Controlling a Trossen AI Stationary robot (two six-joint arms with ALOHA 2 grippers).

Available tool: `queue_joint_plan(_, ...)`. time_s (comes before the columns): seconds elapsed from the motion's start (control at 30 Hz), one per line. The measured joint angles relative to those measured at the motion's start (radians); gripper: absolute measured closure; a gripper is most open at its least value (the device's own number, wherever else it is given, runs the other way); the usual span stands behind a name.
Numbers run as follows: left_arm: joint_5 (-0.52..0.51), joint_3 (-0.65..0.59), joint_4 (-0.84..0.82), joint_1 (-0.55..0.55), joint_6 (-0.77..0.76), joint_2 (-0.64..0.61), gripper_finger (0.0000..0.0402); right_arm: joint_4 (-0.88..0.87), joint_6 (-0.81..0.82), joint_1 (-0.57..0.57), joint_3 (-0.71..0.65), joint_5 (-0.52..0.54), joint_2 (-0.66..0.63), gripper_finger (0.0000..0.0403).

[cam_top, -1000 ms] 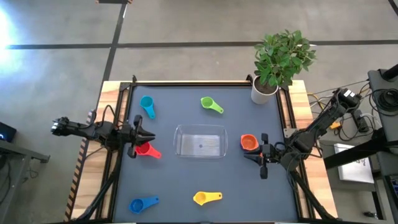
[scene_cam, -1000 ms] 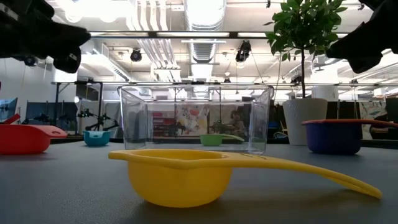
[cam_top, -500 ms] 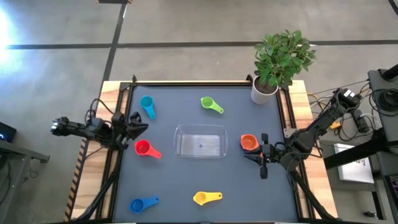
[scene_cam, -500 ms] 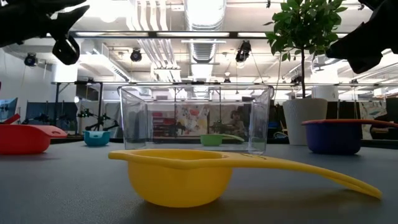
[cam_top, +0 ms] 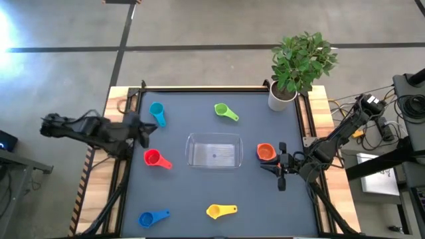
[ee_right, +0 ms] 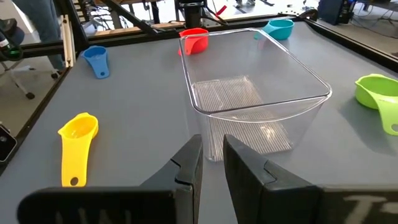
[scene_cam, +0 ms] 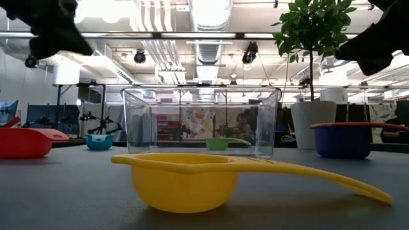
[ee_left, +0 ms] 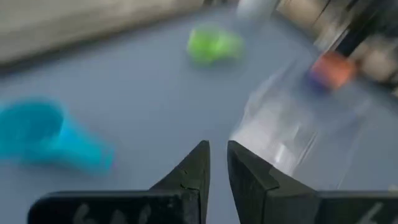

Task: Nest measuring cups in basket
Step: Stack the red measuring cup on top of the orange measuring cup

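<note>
The clear basket [cam_top: 214, 150] stands mid-table. Around it lie single measuring cups: light blue [cam_top: 157, 113], green [cam_top: 226, 111], red [cam_top: 153, 158], yellow [cam_top: 220, 211] and blue [cam_top: 152, 218]. The orange cup [cam_top: 265, 152] shows a dark purple-blue bowl under its orange rim [scene_cam: 345, 139] in the low view. My left gripper [cam_top: 146, 127] hangs above the table's left side, between the light blue and red cups, shut and with nothing in it [ee_left: 216, 148]. My right gripper [cam_top: 267, 166] is shut too, just near of the orange cup, pointing at the basket [ee_right: 211, 142].
A white pot with a green plant [cam_top: 282, 98] stands at the far right corner. Black rails [cam_top: 127, 166] run along the table's left and right sides. Open mat lies between the basket and the near edge, around the yellow cup.
My left gripper has moved level from just beside the red cup toward the table's far side, tipping up from pointing steeply down to a shallower slant and rolling. The red cup lies where it was, now uncovered. My right arm has kept still.
</note>
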Motion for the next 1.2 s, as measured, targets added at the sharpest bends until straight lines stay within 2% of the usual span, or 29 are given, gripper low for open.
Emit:
queue_joint_plan(0.07, 0.073, 0.043, -0.087, 0.0, -0.061, 0.099, 0.0364, -0.001, 0.0, 0.0, 0.0, 0.0, 0.0, 0.0351)
queue_joint_plan(0.17, 0.178, 0.069, -0.133, -0.001, -0.096, 0.228, 0.0359, -0.003, 0.0, 0.0, 0.0, 0.0, 0.0, 0.0351)
queue_joint_plan(0.3, 0.272, 0.056, -0.159, -0.004, -0.111, 0.35, 0.0321, -0.004, 0.0, 0.0, 0.0, -0.001, 0.0, 0.0351)
queue_joint_plan(0.47, 0.308, 0.012, -0.194, -0.023, -0.169, 0.411, 0.0243, -0.007, 0.003, 0.0, 0.0, -0.028, 0.0, 0.0351)
queue_joint_plan(0.67, 0.325, -0.056, -0.223, -0.058, -0.292, 0.376, 0.0172, -0.011, 0.003, 0.0, 0.0, -0.029, 0.001, 0.0351)
queue_joint_plan(0.93, 0.308, -0.029, -0.232, -0.063, -0.351, 0.37, 0.0169, -0.011, 0.0, 0.0, 0.0, -0.027, 0.001, 0.0351)
queue_joint_plan(1.2, 0.325, -0.037, -0.238, -0.051, -0.307, 0.464, 0.0171, -0.006, 0.002, 0.0, 0.0, -0.026, 0.001, 0.0351)
